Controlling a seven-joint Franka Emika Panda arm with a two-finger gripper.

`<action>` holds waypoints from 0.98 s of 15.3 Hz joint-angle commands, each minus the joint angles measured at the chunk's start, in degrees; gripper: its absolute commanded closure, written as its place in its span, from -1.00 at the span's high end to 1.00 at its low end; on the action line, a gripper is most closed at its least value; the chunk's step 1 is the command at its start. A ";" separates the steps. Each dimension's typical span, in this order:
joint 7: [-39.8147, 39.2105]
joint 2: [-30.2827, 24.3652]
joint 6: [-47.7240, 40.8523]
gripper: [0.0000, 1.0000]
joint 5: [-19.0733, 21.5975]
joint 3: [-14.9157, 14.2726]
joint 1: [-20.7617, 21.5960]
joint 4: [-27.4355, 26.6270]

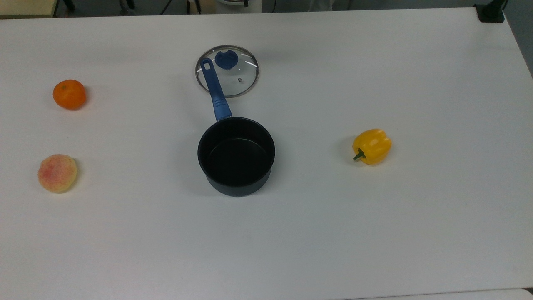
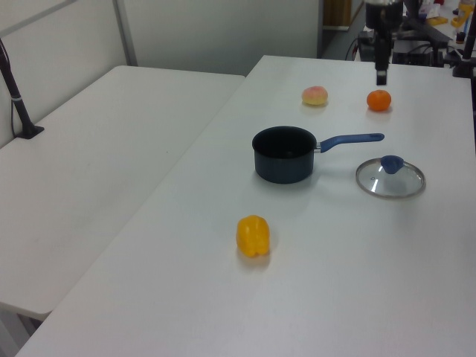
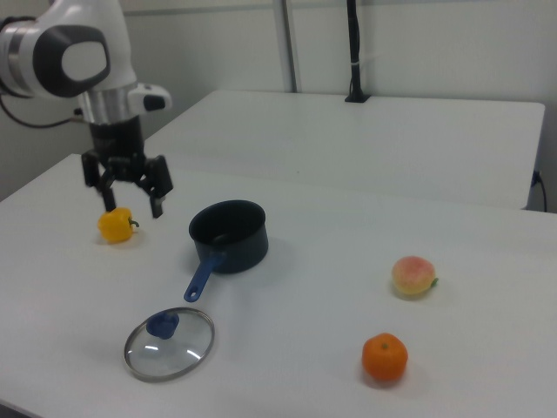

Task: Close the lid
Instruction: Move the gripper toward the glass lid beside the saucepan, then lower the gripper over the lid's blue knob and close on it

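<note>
The lid (image 1: pixel 227 71) is seen lying flat on the white counter (image 1: pixel 374 229), blue knob up, near the counter edge at the top view's top. It is off the black saucepan (image 1: pixel 236 156), which stands open and empty near the middle of the counter. The saucepan's blue handle (image 1: pixel 215 89) reaches out over the lid's rim in the top view; whether the two touch cannot be told.

In the right view the gripper (image 3: pixel 127 187) is held in the air above the counter, pointing down, with its fingers (image 3: pixel 157 186) spread apart and nothing between them. There it is seen just above the yellow pepper (image 3: pixel 116 225) and well apart from the lid (image 3: pixel 169 344), which lies near the counter edge at the right view's bottom.

An orange (image 1: pixel 69 94) and a peach (image 1: pixel 57 173) are placed toward the top view's left, well apart from the saucepan. The yellow pepper (image 1: pixel 371 146) is on the saucepan's other side, toward the top view's right.
</note>
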 commanded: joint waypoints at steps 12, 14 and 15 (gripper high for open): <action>-6.40 -5.90 7.39 1.00 -1.45 0.48 -0.89 -23.43; -6.41 -6.16 11.61 1.00 -1.36 0.47 -1.07 -26.16; -6.32 -6.43 14.15 1.00 -1.36 0.47 -1.16 -27.48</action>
